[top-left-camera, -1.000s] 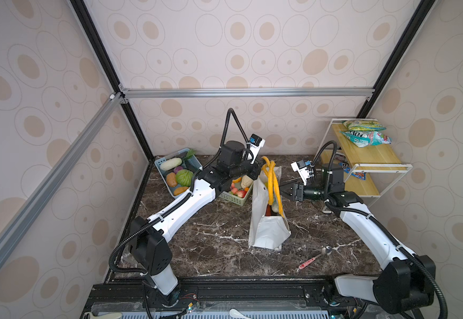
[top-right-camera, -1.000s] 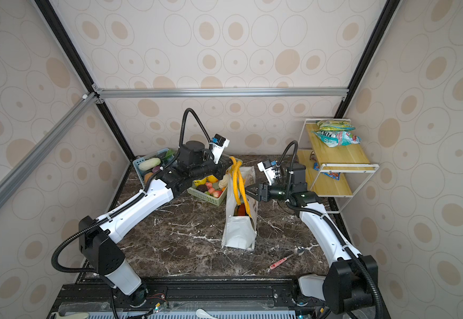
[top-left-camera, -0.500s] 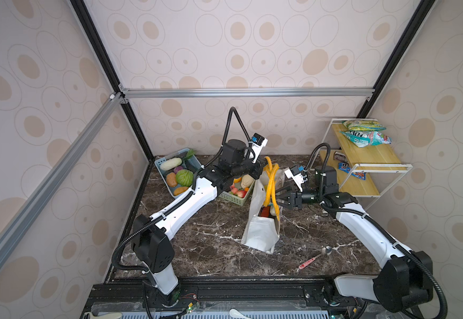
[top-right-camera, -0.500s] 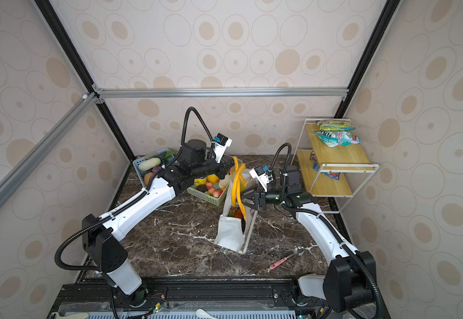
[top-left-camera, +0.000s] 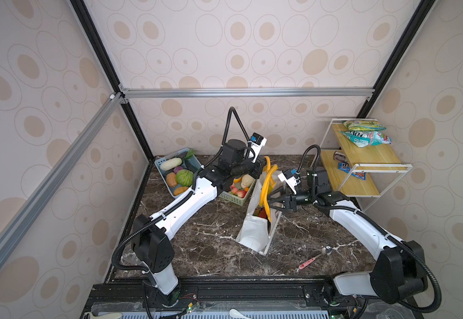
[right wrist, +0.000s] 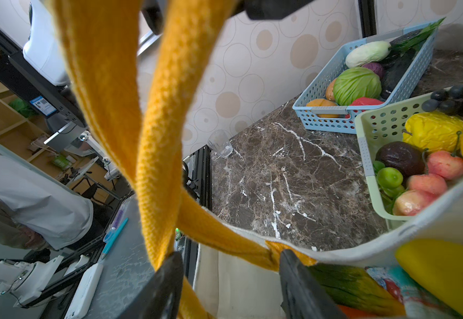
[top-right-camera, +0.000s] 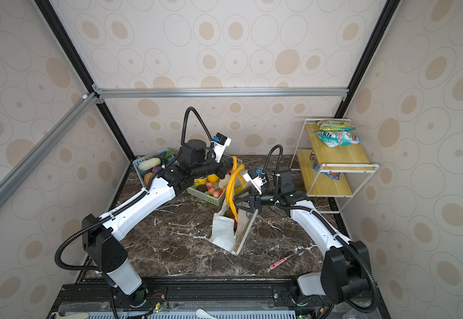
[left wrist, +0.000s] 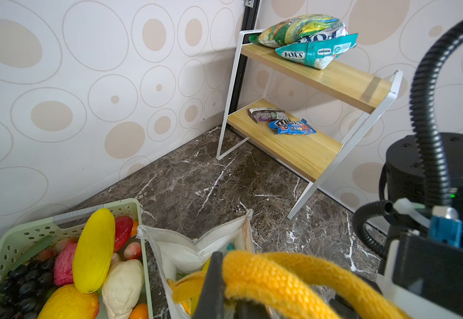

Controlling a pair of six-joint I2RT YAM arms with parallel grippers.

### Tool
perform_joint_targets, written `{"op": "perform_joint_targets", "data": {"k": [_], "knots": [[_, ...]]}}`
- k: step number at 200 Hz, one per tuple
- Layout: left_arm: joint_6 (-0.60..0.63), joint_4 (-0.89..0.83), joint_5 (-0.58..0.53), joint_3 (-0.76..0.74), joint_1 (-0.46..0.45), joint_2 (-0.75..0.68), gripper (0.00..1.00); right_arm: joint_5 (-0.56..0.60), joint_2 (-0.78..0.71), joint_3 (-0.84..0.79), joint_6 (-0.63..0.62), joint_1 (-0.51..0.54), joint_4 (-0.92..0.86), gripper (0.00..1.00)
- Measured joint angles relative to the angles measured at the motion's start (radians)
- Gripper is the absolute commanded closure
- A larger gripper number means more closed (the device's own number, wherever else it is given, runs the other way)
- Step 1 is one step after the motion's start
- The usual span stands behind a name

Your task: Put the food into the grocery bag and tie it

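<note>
Two produce-filled containers, blue basket (right wrist: 326,121), green basket (right wrist: 382,128), grocery bag (top-left-camera: 252,232) holding food (right wrist: 442,268), left pincer (top-left-camera: 262,167) clamping handle (left wrist: 280,281), right pincer (top-left-camera: 271,203) open

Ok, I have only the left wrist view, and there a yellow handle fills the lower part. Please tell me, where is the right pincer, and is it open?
Observer: The right pincer is open at the rim of the grocery bag; one of the yellow handles passes between its jaws, not pinched.
Operator: Which food is inside the bag?
Observer: The right wrist view shows a yellow piece, a green-orange gourd and a teal packet inside.
Operator: Does anything lie loose nearby?
Observer: A pink-handled spoon lies on the table, between the bag and the right arm's base.
</note>
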Motion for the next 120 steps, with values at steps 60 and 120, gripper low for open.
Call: {"op": "perform_joint_targets", "data": {"k": [60, 120], "knots": [[-0.031, -0.006, 0.017, 0.01, 0.0, 0.01, 1.0, -0.012, 0.083, 0.048, -0.104, 0.014, 0.028, 0.41], [-0.067, -0.029, 0.026, 0.046, 0.002, 0.032, 1.0, -0.051, 0.122, 0.08, -0.235, 0.029, -0.043, 0.41]]}}
